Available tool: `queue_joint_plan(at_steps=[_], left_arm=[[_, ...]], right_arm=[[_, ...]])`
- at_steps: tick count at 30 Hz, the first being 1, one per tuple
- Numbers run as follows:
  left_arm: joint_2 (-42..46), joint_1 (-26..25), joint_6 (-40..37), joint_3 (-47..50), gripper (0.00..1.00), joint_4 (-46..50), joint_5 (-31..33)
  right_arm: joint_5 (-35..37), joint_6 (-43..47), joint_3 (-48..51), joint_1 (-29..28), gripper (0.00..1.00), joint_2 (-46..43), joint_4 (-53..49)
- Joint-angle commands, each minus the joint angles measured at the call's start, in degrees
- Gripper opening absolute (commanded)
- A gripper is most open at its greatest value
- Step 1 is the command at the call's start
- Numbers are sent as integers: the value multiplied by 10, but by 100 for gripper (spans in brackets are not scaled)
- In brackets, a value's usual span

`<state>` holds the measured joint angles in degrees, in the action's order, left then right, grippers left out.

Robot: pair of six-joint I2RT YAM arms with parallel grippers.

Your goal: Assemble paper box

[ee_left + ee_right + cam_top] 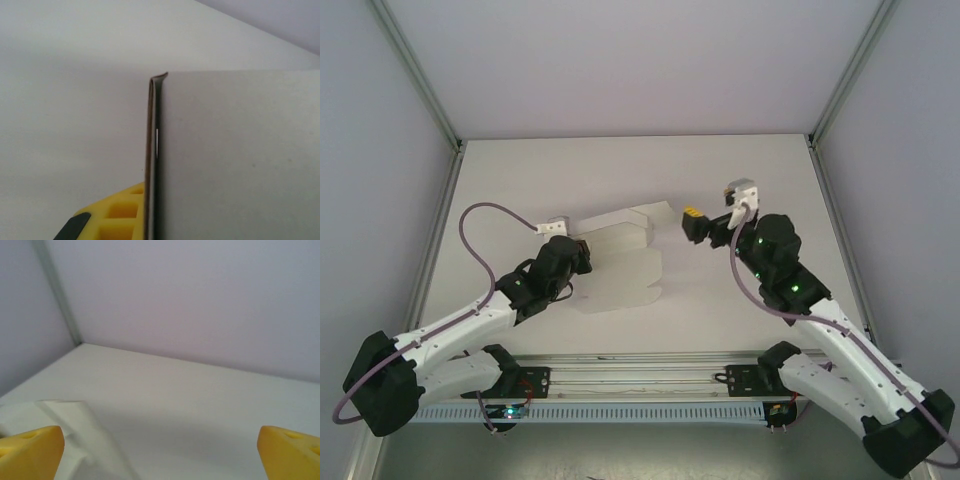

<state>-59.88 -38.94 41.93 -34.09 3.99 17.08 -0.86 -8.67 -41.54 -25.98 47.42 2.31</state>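
- paper box (620,262): flat white card sheet, partly folded, lying left of centre on the surface (750,170).
- left pincer (584,250): clamped tight on the sheet's left edge. Its wrist view shows a doubled card fold edge-on, hard against one yellow finger (122,215).
- right pincer (692,222): jaws spread wide, nothing in them, near the sheet's far right corner, not touching.
- right wrist view: yellow fingertips (30,452) far apart at the frame sides, sheet corner at lower left.
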Motion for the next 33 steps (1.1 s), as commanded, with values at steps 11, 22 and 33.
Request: queue_joint_plan(at_steps=[11, 22, 33], left_arm=[[1, 3, -48, -8, 0, 11, -43], [-20, 2, -40, -23, 0, 1, -47], [-31, 2, -36, -29, 0, -4, -51]], right_arm=[[-303, -10, -31, 143, 98, 145, 2], [-388, 53, -24, 100, 87, 165, -17], [-429, 71, -18, 67, 78, 167, -20]])
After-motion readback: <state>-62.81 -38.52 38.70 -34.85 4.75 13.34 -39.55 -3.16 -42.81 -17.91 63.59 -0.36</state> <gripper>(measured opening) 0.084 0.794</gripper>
